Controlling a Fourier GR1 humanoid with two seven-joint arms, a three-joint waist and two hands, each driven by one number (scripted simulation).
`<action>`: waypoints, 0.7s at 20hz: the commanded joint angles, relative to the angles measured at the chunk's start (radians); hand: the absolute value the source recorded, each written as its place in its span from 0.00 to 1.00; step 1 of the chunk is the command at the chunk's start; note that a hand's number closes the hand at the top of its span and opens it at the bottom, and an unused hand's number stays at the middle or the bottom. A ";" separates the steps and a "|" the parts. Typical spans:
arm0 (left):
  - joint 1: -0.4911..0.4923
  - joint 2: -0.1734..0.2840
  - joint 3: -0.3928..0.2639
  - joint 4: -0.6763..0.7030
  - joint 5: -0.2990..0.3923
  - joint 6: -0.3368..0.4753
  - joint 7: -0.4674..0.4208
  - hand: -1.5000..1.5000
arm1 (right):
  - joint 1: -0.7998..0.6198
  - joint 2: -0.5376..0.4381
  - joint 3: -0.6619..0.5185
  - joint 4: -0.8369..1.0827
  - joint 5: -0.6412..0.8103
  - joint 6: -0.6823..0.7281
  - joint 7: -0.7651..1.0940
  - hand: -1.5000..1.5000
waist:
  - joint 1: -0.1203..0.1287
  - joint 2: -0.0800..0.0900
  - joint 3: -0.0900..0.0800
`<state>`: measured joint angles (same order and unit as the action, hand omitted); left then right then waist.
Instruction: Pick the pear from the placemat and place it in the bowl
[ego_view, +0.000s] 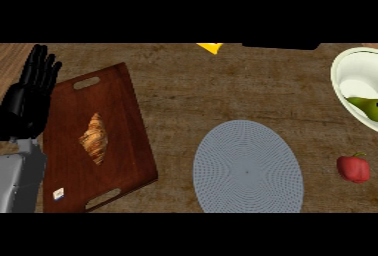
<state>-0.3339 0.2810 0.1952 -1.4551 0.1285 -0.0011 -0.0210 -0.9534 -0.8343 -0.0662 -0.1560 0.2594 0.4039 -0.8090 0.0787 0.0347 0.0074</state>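
Wooden counter (221, 90): pear (367, 107) in bowl (347, 75); croissant (94, 138) on tray (122, 100)

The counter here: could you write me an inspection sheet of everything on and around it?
Surface: brown wooden counter.
Job's things: green pear lies inside the white bowl at the right edge; round grey placemat bare.
Clutter: wooden tray carrying a croissant; red pepper right of the placemat; yellow object at the far edge, cut off.
Hands: left hand open, fingers up, resting at the left edge; right hand not in view.
Cables: nothing seen.
Surroundings: nothing seen.
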 joint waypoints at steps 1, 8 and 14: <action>-0.003 0.017 0.020 0.013 0.016 -0.016 -0.005 0.50 | -0.013 -0.084 -0.074 0.055 -0.070 0.140 -0.037 0.00 | -0.002 0.007 0.002; -0.005 -0.003 0.000 -0.004 -0.001 -0.001 -0.019 0.50 | -0.010 -0.157 -0.143 0.096 -0.139 0.190 0.056 0.00 | 0.006 0.024 0.009; -0.004 -0.009 0.004 -0.028 0.010 0.001 -0.015 0.50 | 0.006 -0.190 -0.175 0.087 -0.174 0.233 0.084 0.00 | 0.014 0.026 0.014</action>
<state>-0.3299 0.2761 0.1997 -1.4733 0.1387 -0.0048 -0.0321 -0.9624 -1.0019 -0.2184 -0.0761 0.1089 0.5194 -0.6645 0.0932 0.0560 0.0179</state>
